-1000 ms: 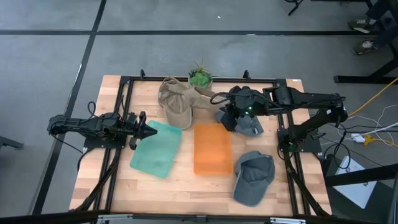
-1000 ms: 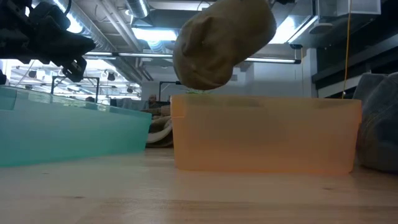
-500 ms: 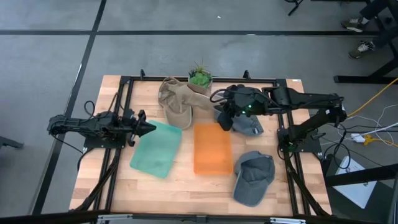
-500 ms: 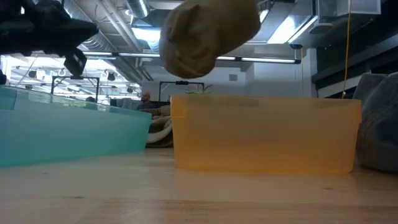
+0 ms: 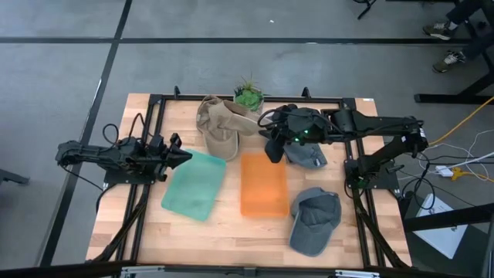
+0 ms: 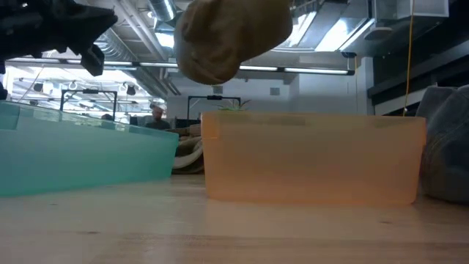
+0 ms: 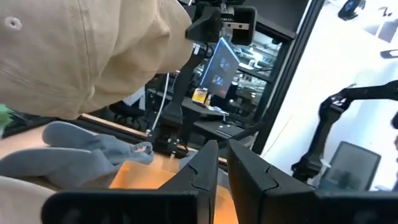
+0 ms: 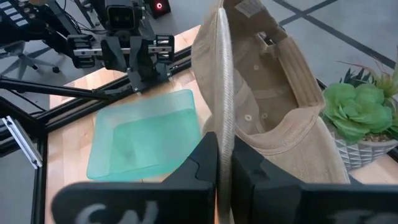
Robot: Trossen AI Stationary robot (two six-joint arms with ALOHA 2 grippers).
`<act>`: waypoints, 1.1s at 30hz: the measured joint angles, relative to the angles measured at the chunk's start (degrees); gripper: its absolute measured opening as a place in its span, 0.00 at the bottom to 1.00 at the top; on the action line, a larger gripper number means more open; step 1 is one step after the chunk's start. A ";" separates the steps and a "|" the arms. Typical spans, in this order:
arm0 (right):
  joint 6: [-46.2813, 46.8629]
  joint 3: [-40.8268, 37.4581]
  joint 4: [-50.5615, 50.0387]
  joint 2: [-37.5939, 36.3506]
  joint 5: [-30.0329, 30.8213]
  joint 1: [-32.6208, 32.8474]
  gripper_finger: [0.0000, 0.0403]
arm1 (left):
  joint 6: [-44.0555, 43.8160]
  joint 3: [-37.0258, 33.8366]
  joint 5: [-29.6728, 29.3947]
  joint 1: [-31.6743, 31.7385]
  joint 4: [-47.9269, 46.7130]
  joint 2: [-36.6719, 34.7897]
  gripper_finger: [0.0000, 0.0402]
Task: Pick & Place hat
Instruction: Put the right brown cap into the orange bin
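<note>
Worktop [image 5: 116, 224], one: wooden slats in a black frame.

Arms, two. Right claw [image 5: 272, 149] is pinched shut on the brim of a tan hat [image 5: 218, 125], which hangs clear of the worktop, between the plant and the orange bin. Left claw [image 5: 182, 157] is closed on nothing, waiting beside the green bin's rim.

Bins, two: orange bin [image 5: 262, 184] at centre, green bin [image 5: 194, 184] to its left.

Hats, four: one tan one held; another tan one lying beside the plant; two grey hats [image 5: 314, 220], [image 5: 306, 155] lying at right.

Plant [image 5: 248, 96], one, at the far edge.

Handling note: keep the brim grip firm, bring the crown fully over the chosen bin, lower before releasing, so the limp cloth does not drape over a wall.
</note>
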 joint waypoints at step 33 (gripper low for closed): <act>-5.88 -0.02 9.57 1.71 -3.48 -0.02 0.04 | 39.04 28.67 -38.27 -0.67 2.68 47.79 0.73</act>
